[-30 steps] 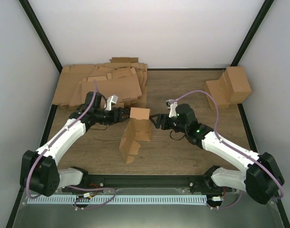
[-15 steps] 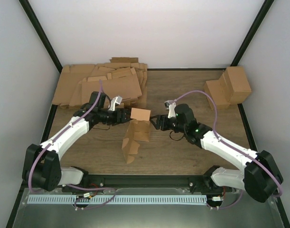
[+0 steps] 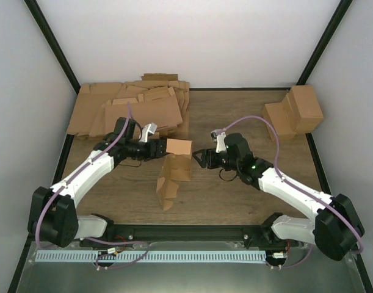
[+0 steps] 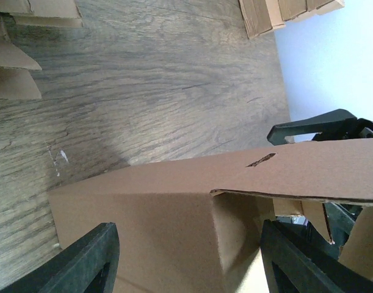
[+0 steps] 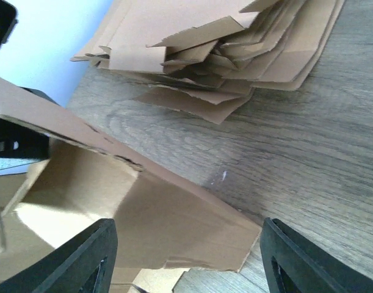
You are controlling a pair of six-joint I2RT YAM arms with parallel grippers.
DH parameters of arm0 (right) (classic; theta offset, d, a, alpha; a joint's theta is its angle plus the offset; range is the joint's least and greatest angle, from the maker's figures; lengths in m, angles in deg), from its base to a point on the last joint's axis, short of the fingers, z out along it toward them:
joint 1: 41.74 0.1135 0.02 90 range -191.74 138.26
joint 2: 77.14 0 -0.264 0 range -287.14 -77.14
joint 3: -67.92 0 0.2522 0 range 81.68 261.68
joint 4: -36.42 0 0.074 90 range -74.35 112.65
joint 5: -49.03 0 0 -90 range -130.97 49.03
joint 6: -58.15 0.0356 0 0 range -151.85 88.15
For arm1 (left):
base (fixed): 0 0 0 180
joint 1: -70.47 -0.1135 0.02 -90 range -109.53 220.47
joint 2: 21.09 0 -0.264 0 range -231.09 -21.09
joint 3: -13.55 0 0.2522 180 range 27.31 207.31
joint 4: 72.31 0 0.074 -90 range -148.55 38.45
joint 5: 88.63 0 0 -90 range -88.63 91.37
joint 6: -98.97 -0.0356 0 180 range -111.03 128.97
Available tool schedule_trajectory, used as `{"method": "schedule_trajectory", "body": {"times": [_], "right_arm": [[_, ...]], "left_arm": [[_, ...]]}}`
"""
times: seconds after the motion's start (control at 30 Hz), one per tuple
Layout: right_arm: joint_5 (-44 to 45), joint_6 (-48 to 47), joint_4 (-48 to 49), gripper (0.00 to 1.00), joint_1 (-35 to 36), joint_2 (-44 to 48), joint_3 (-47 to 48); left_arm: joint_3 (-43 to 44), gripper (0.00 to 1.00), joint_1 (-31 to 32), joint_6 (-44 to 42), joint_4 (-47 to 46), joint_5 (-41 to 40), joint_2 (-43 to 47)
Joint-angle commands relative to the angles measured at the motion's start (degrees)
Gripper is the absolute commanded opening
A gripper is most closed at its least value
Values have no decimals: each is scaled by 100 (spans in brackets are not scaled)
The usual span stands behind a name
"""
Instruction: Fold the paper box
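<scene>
Paper box (image 3: pixel 176 165), a plain brown die-cut cardboard piece partly raised into shape, stands on end near the middle of the wooden counter (image 3: pixel 235 195), its lower flaps splayed toward the near edge. It sits between the two arms. The left arm's black fingers (image 4: pixel 91 259) are spread apart at its upper left side. The right arm's black fingers (image 5: pixel 82 259) are likewise apart at its right side. A heap of flat brown cardboard sheets (image 3: pixel 137 107) lies far left, and folded brown cardboard cuboids (image 3: pixel 296 110) stand far right.
</scene>
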State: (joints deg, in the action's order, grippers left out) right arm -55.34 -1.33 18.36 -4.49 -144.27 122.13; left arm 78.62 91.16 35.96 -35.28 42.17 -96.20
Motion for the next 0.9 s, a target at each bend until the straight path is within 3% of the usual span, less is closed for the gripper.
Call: {"method": "schedule_trajectory", "body": {"times": [0.0,0.43,0.6,0.87], "right_arm": [[-287,-27,152,67,-25,146,231],[-508,68,133,63,-26,-505,408],[-277,56,77,61,-25,-237,231],[143,-475,-439,73,-25,572,412]], "left_arm": [[-10,66,49,-14,-74,49,76],[-56,66,243,114,-200,-29,92],[4,66,242,157,-73,-230,185],[251,66,226,197,545,-1205,811]]}}
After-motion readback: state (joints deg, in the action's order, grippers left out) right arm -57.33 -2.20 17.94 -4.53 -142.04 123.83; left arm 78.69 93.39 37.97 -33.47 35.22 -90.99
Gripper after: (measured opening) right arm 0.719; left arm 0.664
